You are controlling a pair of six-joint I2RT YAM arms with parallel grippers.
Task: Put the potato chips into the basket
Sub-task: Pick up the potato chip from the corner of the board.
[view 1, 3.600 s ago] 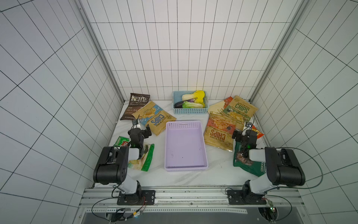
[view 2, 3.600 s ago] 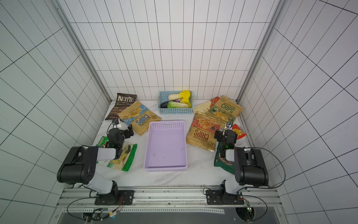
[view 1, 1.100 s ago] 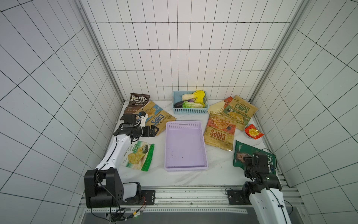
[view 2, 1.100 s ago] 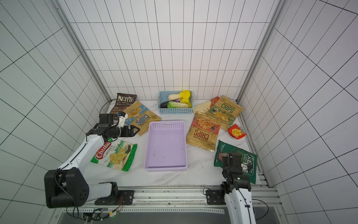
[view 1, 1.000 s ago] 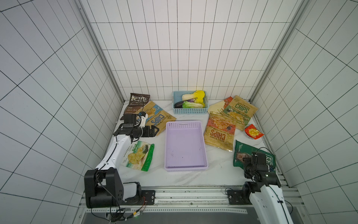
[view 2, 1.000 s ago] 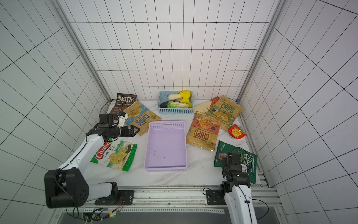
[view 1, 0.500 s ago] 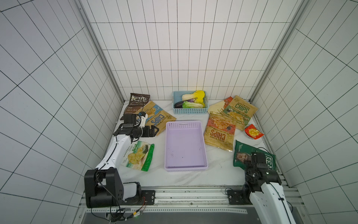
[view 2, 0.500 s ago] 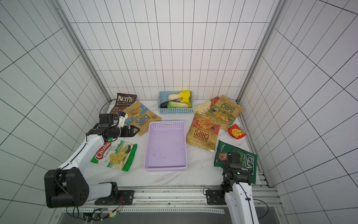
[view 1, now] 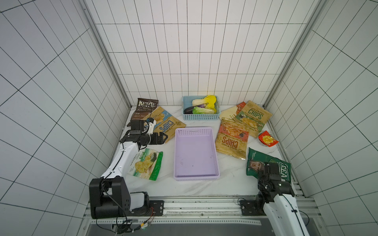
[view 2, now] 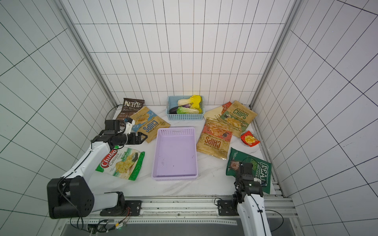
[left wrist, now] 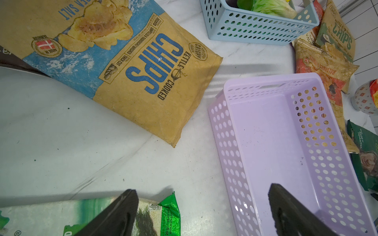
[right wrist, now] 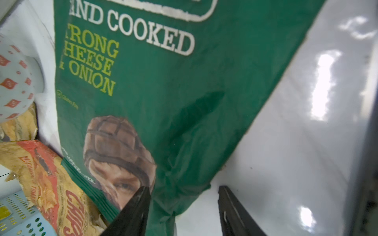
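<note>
L claw (view 1: 163,137): wide open, nothing btwn its fingers (left wrist: 122,212). It hangs over the table (view 1: 231,179), just by the near corner of the blue-label bag (view 1: 167,124), btwn that bag and the lilac basket (view 1: 195,129). In the L wrist view one finger sits above the white-green cassava bag (left wrist: 163,214), the other above the basket's wall.

R claw (view 1: 264,164): low over the dark green bag (view 1: 253,158), front R of the table. In the R wrist view the jaws stand apart w/ the bag's corner btwn them, up against one finger. Bare table shows btwn the bag and the other finger, so it's open, not clamped on the bag.

Chips: every bag lies flat on the table, outside the lilac basket.
- Brown Kettle bag (view 1: 146,107): back L, by the wall; the blue-label bag overlaps its lower edge.
- Cassava bag: front L, beside the basket, partly under the L arm.
- Red-label bag (view 1: 232,141): just R of the basket, touching the green-label bag (view 1: 253,115) behind it.
- Cream bag (view 1: 229,112): back R, half hidden under the green-label one.

Also there: small blue basket (view 1: 200,118) at the back w/ toy veg (view 1: 204,103) inside, and a small red-yellow packet (view 1: 268,140) by the R wall.
</note>
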